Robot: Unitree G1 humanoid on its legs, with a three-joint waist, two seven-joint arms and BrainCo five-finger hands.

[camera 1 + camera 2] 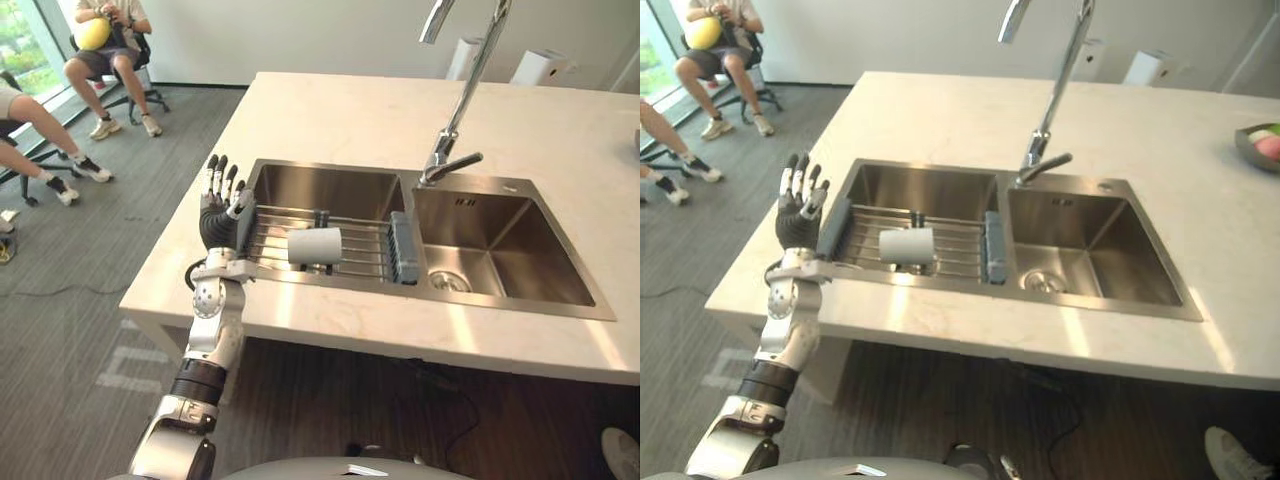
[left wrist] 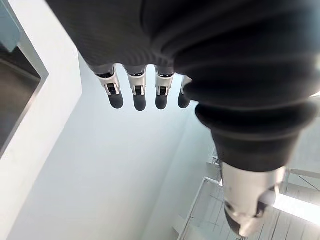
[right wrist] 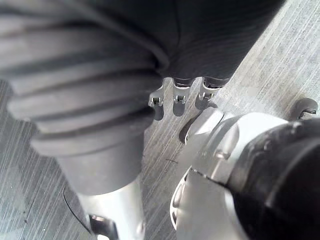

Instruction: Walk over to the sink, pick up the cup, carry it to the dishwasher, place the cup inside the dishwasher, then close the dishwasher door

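Left hand (image 1: pixel 220 207) raised and spread; right hand (image 3: pixel 215 35) pointing down.
The silver-grey left arm (image 1: pixel 210 335) comes up from the lower left with its forearm upright. Its dark ribbed wrist cover (image 1: pixel 217 230) sits just under the left hand, whose silver, dark-tipped fingers (image 1: pixel 213 172) stand straight and fanned apart, holding nothing. The right hand's own dark ribbed cover is close to the lens. Its short row of fingers hangs relaxed and empty, the thumb apart.

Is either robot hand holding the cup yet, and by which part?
Nothing is held. The cup lies on its side on the rack; the left robot hand is open beside the sink, the right robot hand empty.
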